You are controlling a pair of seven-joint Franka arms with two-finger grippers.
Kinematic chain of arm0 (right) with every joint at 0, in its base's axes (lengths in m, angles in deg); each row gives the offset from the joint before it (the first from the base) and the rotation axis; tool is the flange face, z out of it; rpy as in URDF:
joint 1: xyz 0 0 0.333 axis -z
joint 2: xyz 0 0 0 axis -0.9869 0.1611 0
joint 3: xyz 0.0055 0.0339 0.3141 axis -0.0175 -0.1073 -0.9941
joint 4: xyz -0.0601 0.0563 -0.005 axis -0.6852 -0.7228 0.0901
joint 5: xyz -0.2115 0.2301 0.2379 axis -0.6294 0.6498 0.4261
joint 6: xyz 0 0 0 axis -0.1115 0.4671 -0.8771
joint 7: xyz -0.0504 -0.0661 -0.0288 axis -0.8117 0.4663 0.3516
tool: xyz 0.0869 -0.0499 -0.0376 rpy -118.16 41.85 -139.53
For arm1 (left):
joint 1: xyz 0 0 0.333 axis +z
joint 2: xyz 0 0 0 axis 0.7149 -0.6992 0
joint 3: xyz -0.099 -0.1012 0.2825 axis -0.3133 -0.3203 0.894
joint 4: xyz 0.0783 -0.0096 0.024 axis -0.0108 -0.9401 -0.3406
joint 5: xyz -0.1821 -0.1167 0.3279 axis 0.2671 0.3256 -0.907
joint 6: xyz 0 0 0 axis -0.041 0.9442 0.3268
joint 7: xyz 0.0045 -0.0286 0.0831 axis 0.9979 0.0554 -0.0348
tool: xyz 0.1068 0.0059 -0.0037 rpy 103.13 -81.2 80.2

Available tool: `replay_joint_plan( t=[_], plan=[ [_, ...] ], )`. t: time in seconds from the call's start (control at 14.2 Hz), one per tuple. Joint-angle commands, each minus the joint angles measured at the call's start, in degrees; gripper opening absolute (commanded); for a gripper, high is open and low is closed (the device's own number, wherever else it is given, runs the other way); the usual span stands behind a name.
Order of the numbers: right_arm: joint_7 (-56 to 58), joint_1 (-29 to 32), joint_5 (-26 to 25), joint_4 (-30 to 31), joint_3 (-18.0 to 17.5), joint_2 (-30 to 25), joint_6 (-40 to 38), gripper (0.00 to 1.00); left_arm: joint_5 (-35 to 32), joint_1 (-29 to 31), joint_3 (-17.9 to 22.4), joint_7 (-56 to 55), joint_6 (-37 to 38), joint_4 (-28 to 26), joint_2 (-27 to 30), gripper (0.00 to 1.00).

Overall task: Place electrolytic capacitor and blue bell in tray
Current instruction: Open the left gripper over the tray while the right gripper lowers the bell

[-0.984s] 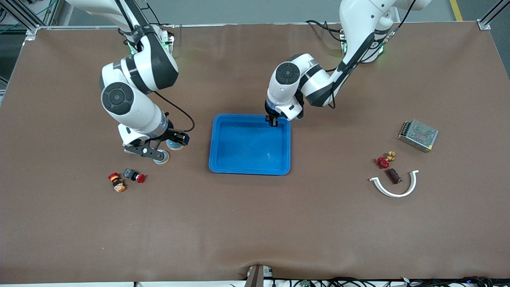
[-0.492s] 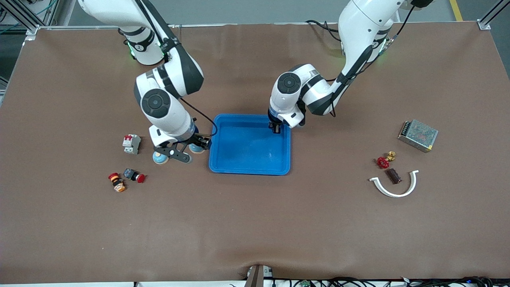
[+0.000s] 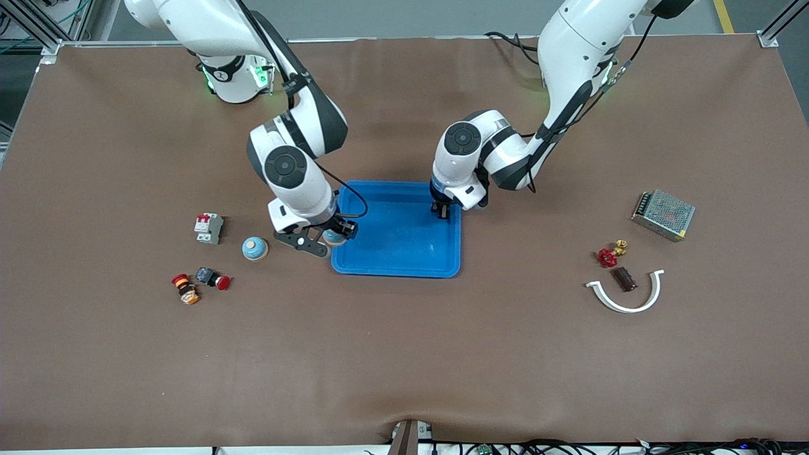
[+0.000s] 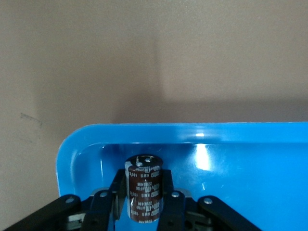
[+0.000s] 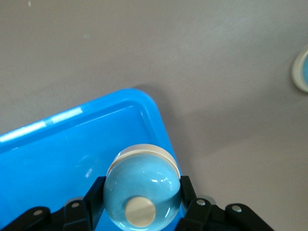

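Left wrist view shows the capacitor (image 4: pixel 143 192), a dark brown cylinder with pale printing down its side, clamped between the left gripper (image 4: pixel 143 204) fingers (image 4: pixel 117 190). Its long axis stands roughly upright along the fingers, the silvery end cap facing up toward the wrist camera; its other end is cut off by the picture's edge. It hangs just above the floor of the tray, close to a rounded corner. In the front view the capacitor itself is hidden under the left gripper (image 3: pixel 440 210), which sits over the tray (image 3: pixel 395 253) corner toward the left arm's end of the table and farthest from the front camera.

The right gripper (image 5: pixel 141 202) grasps a pale blue bell (image 5: pixel 142 192), a round dome with a small cream button on top and a white base rim. The dome's top faces the wrist camera, so its axis runs up along the gripper. It is over the tray's rim (image 5: pixel 161 130), at the side toward the right arm's end; in the front view only a sliver of the bell (image 3: pixel 333 237) shows beneath the right gripper (image 3: pixel 325 239).

A second blue bell (image 3: pixel 255 248) rests on the brown table (image 3: pixel 404 354), apart from the tray, toward the right arm's end.
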Motion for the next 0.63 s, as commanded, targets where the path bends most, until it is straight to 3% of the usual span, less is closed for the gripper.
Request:
replay_joint_plan(
  t=[0.0, 0.21, 0.28, 0.35, 0.56],
  plan=[
    [-1.6, -2.5, 0.6, 0.1, 0.8, 2.0, 2.1, 0.52, -2.0, -0.4, 0.7, -1.7, -1.6, 1.4, -2.0, 0.0],
    [-2.8, -4.0, 0.6, 3.3, 0.8, 2.4, 6.8, 0.52, -3.1, -0.3, 0.7, -1.6, -1.6, 1.7, -2.3, 0.0],
    [-3.5, -4.6, 0.6, 3.9, 0.8, 2.6, 7.8, 0.52, -3.9, -0.2, 0.7, -1.6, -1.6, 1.9, -2.4, 0.41],
    [-4.8, -5.2, 0.6, 4.4, 0.8, 2.9, 8.7, 0.52, -4.1, -0.4, 0.7, -1.7, -1.5, 2.4, -2.4, 0.99],
    [-6.6, -6.8, 0.5, 5.2, 0.8, 3.0, 8.7, 0.52, -4.2, -0.1, 0.7, -1.4, -1.1, 2.9, -2.0, 1.0]
  ],
)
